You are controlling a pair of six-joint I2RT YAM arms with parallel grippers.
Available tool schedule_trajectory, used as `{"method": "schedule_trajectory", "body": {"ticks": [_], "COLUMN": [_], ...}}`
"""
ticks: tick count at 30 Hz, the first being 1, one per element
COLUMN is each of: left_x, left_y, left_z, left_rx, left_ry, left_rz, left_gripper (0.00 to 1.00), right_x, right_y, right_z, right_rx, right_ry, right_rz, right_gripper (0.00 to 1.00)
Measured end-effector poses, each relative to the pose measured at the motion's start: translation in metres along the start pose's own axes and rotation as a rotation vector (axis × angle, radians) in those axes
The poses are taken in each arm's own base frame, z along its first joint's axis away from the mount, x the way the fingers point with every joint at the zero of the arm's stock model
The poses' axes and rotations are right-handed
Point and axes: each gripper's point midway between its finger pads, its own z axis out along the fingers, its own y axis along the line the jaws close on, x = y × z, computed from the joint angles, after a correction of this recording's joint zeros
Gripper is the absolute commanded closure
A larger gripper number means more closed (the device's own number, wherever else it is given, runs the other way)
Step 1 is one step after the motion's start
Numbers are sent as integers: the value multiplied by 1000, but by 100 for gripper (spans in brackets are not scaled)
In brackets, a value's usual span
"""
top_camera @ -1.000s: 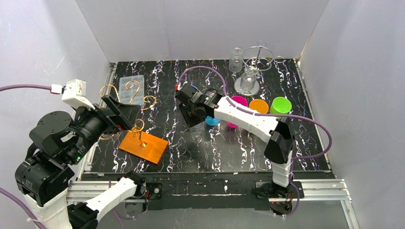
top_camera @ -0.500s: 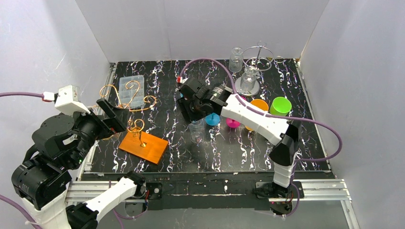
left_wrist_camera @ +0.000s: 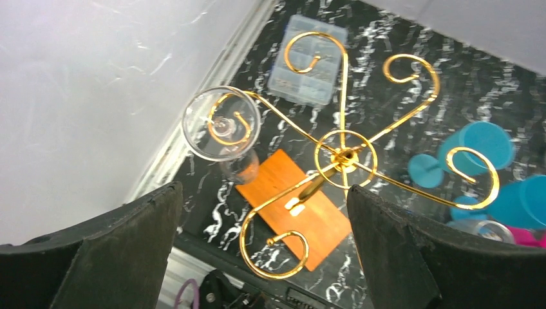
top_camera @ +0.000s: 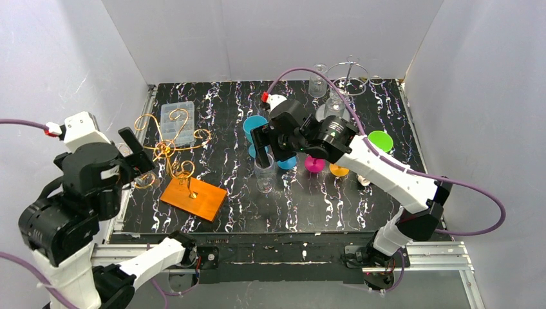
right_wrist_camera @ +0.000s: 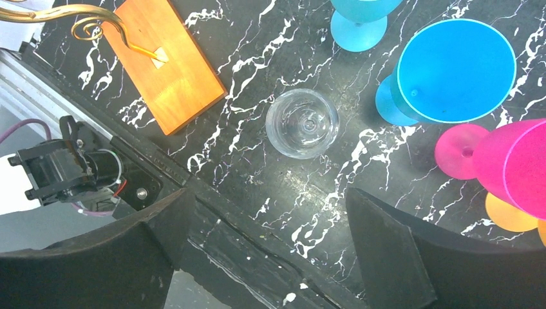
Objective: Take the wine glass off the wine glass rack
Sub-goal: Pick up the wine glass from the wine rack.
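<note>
The gold wire wine glass rack (top_camera: 169, 149) stands on its orange base (top_camera: 193, 196) at the table's left. In the left wrist view a clear wine glass (left_wrist_camera: 221, 123) hangs upside down by its foot from the left curl of the rack (left_wrist_camera: 344, 156). My left gripper (left_wrist_camera: 264, 193) is open above the rack, a near gold curl showing between its jaws, touching nothing. A second clear wine glass (right_wrist_camera: 302, 122) stands upright on the table (top_camera: 264, 175). My right gripper (right_wrist_camera: 269, 199) hovers above it, open and empty.
A clear plastic box (top_camera: 177, 120) lies behind the rack. Teal goblets (right_wrist_camera: 456, 69), a magenta one (top_camera: 314, 164), an orange one (top_camera: 339, 169) and a green cup (top_camera: 380, 140) crowd the middle right. A silver rack (top_camera: 348, 77) with glasses stands at the back.
My right gripper opened, let go of the standing clear glass and rose up and to the right. The left arm swung so that its gripper looks down on the rack.
</note>
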Motion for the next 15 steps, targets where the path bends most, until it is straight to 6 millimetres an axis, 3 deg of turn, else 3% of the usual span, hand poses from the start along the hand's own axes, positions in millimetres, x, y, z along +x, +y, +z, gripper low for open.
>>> {"method": "schedule_trajectory", "body": {"ticks": [9, 15], "left_x": [-11, 5], "left_y": [-15, 8], "left_z": [32, 47], "left_rx": [-175, -325], "left_ry": [28, 137], "left_rz": [62, 57], "left_gripper": [2, 2], "right_x": [0, 12], "right_y": [-2, 1], "right_z": [-3, 0], "right_rx": [-11, -48], "right_ry": [-15, 17], "right_rz": [-49, -78], "right_gripper": [2, 2]}}
